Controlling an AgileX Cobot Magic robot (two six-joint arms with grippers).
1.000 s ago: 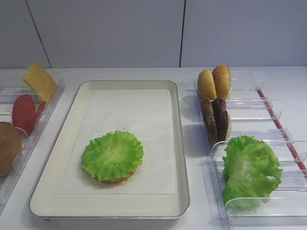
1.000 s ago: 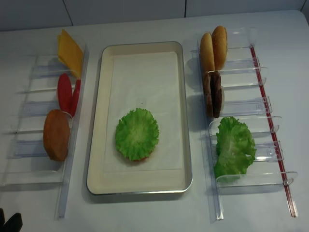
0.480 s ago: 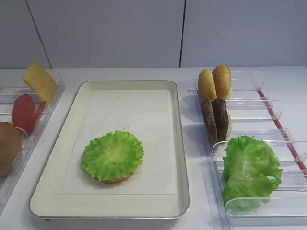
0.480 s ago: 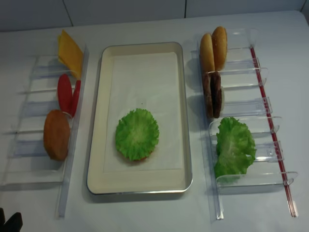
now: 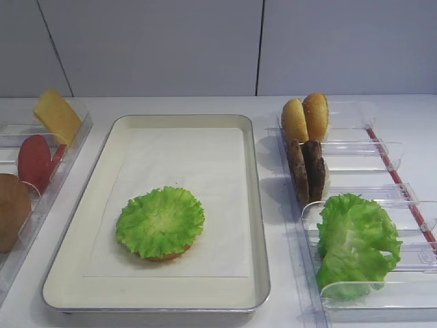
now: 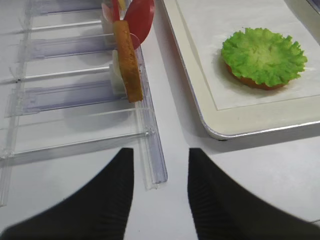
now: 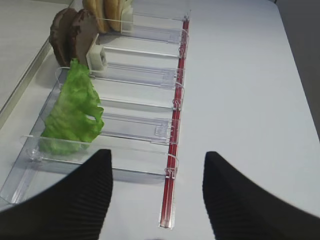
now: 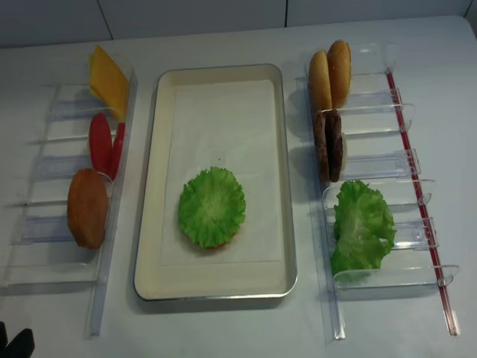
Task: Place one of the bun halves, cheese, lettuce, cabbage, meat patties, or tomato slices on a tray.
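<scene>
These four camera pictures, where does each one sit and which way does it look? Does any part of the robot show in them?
Exterior high: in front of the table, looking across at the tray and the wall; no robot part shows.
Realsense: overhead, looking down; a dark bit of the robot shows at the bottom left corner.
Right wrist: on the right arm, looking along the right-hand bins; the open right gripper frames the bottom.
Left wrist: on the left arm, facing the left-hand bins; the open left gripper shows.
Shared: the lettuce appears in the exterior high and realsense views and the left wrist view.

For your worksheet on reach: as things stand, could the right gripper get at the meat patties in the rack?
Probably yes: the right gripper is open, and the meat patties stand upright ahead with nothing over them.
</scene>
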